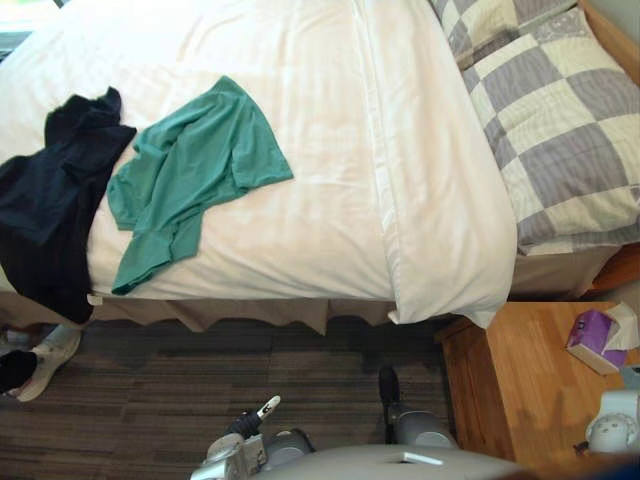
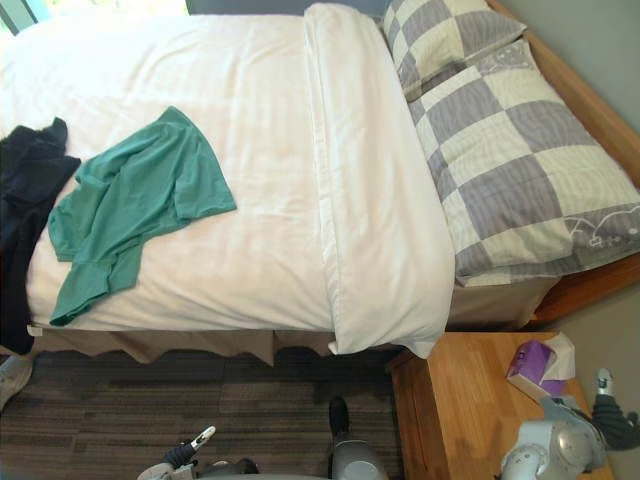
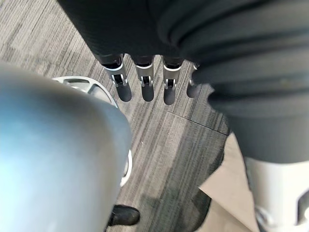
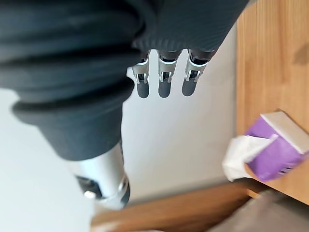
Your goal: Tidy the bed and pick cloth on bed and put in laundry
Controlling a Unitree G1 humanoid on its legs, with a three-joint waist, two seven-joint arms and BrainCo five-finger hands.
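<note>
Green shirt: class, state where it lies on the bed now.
In the left eye view the green shirt lies on the white duvet at the robot's left, reaching the near edge, beside a black garment further left.

no legible text, number or sign on any surface. purple tissue box (image 2: 533, 370) on the wooden nightstand (image 2: 470, 400): print on its faces too small to make out. checked pillow (image 2: 530, 170): a pale line motif near its corner, not readable as letters.
</note>
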